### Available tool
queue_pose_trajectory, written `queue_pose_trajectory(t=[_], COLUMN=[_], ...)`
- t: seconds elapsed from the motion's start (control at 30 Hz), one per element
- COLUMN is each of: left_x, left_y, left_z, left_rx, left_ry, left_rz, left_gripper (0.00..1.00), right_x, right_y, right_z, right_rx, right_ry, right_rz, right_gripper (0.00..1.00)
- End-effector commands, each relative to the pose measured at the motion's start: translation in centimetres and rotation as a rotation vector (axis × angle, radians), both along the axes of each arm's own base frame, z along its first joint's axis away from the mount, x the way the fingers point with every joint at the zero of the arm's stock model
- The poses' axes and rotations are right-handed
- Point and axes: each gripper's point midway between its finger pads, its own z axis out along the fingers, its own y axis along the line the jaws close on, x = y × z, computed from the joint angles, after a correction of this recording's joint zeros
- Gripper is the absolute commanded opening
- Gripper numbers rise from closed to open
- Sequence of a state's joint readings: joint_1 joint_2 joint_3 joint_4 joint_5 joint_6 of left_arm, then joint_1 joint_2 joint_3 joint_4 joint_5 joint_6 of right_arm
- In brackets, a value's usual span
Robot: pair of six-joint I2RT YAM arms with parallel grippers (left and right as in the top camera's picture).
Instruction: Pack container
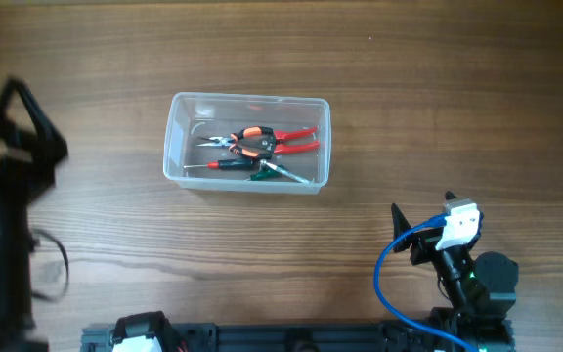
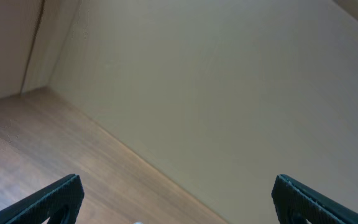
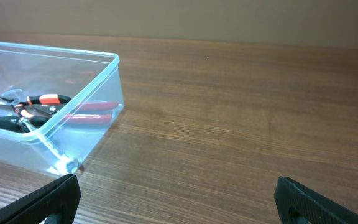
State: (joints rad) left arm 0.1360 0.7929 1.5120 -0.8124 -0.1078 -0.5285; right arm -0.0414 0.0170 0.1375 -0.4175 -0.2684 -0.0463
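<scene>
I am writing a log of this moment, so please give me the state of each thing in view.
container: upright, no lid, several tools inside.
red-handled pliers: lying inside the container.
red-black screwdriver: lying inside, beside the pliers.
green-handled tool: lying inside, by the wall nearest the robot.
left gripper: jaws open, empty, away from the container.
right gripper: jaws open, empty, not touching the container.

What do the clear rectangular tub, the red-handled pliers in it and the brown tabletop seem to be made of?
Clear rectangular tub: likely glossy transparent plastic; its contents show through the walls. Red-handled pliers: apparently grey metal tips, handles in red and black rubber or plastic sleeves. Brown tabletop: matte wood or wood-look laminate; grain lines run along it.
</scene>
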Motion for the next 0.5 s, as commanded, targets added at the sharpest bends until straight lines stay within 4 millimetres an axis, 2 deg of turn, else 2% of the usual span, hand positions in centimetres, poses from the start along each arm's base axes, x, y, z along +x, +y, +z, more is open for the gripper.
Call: queue_pose_trajectory(t=[0.0, 0.13, 0.17, 0.27, 0.33, 0.47], left_x=[0.3, -0.3, -0.3, -0.1, 0.1, 0.3], left_y=[1.5, 3.4, 3.6, 3.6, 3.1, 2.0], left_z=[-5.6, -11.7, -14.1, -19.1, -21.9, -25.7], left_rx=[0.031, 0.045, 0.047, 0.045, 0.037, 0.037], left_ry=[0.071, 0.081, 0.088, 0.094, 0.090, 0.047], left_rz=[0.089, 0.202, 0.217, 0.214, 0.189, 0.137], left_gripper=[1.00, 1.00, 1.00, 1.00, 1.00, 1.00], right_x=[0.1, 0.1, 0.1, 0.1, 0.1, 0.1], right_y=[-0.3, -0.3, -0.3, -0.3, -0.3, -0.3], right_z=[0.4, 0.4, 0.4, 0.4, 0.4, 0.4], right_rx=[-0.010, -0.010, -0.011, -0.010, -0.010, -0.010], right_ry=[-0.022, -0.022, -0.022, -0.022, -0.022, -0.022], right_rz=[-0.015, -0.015, -0.015, -0.015, -0.015, -0.015], right_gripper=[1.00, 1.00, 1.00, 1.00, 1.00, 1.00])
